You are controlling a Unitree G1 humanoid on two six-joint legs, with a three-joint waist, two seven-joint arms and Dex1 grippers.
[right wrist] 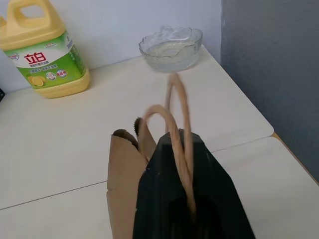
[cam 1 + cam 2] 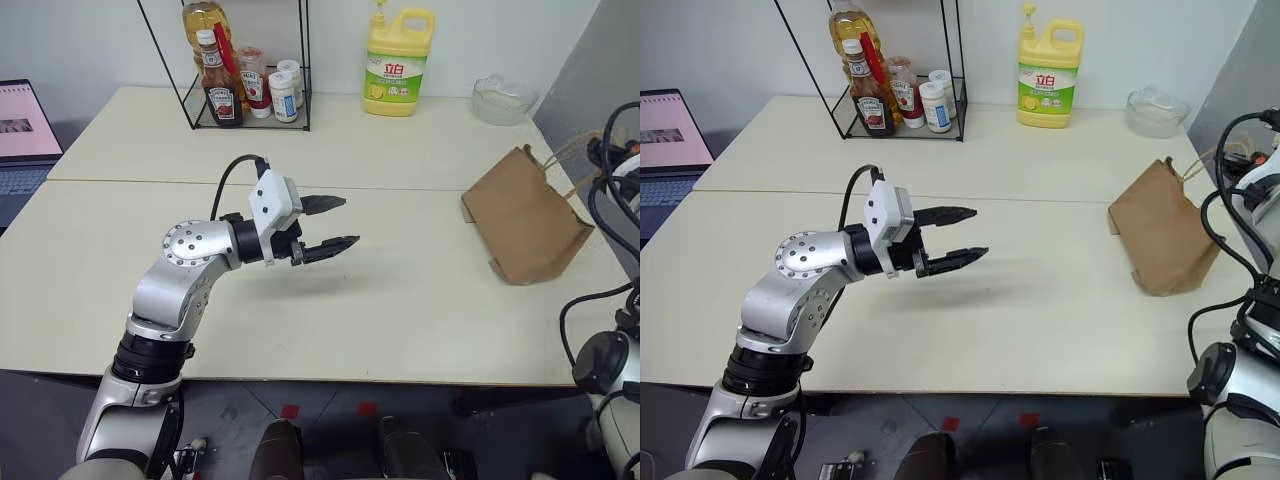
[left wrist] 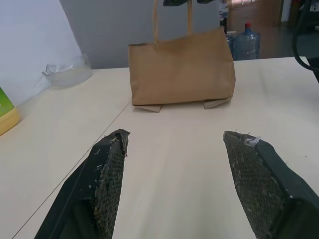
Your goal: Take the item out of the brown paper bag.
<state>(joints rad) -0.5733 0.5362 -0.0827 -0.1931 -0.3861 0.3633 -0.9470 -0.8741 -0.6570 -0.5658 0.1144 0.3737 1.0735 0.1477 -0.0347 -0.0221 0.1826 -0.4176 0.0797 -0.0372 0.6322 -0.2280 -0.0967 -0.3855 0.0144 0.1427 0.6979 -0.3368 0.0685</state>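
Observation:
The brown paper bag (image 2: 525, 215) rests on the right side of the table, tilted, with its cord handles (image 1: 178, 119) pulled up toward my right arm. In the right wrist view my right gripper (image 1: 174, 138) is shut on those handles, just above the bag's open mouth. The item is hidden. My left gripper (image 2: 332, 224) hovers over the middle of the table, open and empty, pointing at the bag (image 3: 182, 67) from well short of it. Its fingers (image 3: 112, 169) frame the bag in the left wrist view.
At the back stand a yellow detergent jug (image 2: 398, 62), a glass bowl (image 2: 503, 98) and a wire rack (image 2: 245, 110) holding sauce bottles and jars. A laptop (image 2: 25, 130) sits off the table's left side. A grey wall (image 1: 279, 74) runs close behind the bag.

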